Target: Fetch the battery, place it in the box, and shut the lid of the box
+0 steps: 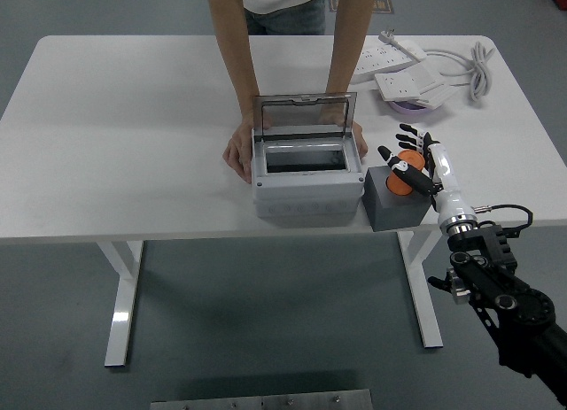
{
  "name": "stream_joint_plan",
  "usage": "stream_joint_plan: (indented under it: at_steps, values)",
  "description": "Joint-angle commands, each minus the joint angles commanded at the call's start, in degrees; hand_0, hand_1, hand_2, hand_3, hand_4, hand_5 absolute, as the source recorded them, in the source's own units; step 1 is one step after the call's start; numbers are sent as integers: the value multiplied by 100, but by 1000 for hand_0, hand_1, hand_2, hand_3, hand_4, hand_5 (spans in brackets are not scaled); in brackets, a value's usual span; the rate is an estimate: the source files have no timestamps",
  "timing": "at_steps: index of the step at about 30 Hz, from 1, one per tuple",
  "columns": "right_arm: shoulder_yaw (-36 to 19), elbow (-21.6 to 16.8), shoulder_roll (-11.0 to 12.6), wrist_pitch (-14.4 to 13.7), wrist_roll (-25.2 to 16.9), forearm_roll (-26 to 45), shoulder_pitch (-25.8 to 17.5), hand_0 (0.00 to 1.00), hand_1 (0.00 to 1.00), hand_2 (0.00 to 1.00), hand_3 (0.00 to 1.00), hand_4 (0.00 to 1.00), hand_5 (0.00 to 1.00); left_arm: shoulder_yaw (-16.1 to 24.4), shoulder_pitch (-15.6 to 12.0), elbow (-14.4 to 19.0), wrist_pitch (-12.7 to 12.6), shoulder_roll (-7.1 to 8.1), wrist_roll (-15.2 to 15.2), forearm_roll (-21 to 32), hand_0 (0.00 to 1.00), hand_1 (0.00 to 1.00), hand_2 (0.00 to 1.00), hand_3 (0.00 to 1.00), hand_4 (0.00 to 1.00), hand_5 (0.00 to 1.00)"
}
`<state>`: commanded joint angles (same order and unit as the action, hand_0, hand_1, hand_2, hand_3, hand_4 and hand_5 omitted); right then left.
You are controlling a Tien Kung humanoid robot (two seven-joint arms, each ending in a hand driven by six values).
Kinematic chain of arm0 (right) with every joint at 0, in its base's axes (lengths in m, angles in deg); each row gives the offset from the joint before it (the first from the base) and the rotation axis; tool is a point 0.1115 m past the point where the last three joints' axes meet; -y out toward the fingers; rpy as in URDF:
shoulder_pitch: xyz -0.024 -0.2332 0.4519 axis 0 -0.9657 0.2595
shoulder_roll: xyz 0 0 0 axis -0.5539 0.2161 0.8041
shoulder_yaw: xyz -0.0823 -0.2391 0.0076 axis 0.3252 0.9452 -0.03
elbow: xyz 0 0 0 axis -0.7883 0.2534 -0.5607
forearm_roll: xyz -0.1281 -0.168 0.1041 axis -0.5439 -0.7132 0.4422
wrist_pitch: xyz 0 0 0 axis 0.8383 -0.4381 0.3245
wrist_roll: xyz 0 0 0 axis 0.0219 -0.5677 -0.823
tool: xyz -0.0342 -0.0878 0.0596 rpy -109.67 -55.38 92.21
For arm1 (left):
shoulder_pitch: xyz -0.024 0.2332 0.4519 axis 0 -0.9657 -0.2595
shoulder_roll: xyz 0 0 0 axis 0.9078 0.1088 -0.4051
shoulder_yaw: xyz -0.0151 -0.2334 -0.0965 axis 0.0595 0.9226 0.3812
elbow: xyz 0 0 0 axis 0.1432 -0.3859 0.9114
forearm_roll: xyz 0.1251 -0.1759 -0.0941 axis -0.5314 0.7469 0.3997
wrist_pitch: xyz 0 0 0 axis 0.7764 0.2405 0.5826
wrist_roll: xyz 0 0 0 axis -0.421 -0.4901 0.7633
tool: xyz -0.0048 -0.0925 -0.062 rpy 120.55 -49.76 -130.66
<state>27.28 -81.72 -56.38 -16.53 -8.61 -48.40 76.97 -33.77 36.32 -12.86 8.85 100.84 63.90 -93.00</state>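
Orange cylindrical battery (404,181) is standing upright in the dark grey block holder (396,205), just right of the grey plastic box (308,194) with its clear lid (306,120) raised. The right hand (414,163) is wrapping its black fingers (400,166) around the battery. A person's hands (237,155) are steadying the box on the white table (124,135).

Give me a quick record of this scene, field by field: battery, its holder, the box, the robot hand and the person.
battery: orange battery, upright in its holder
holder: dark grey block, right of the box
box: grey box, clear lid standing open
right hand: right hand around the battery, grip not confirmed
person: both hands steady the box from behind
left arm: not in view
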Motion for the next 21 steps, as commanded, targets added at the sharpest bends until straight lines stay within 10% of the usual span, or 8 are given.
stream_joint_plan:
  at_steps: [21]
  values:
    - [33,59,-18,-89,-1,0,7,580,729,754,789,734,106,38,20,0,15,-5,22,-64,819,897,835,815,834,567]
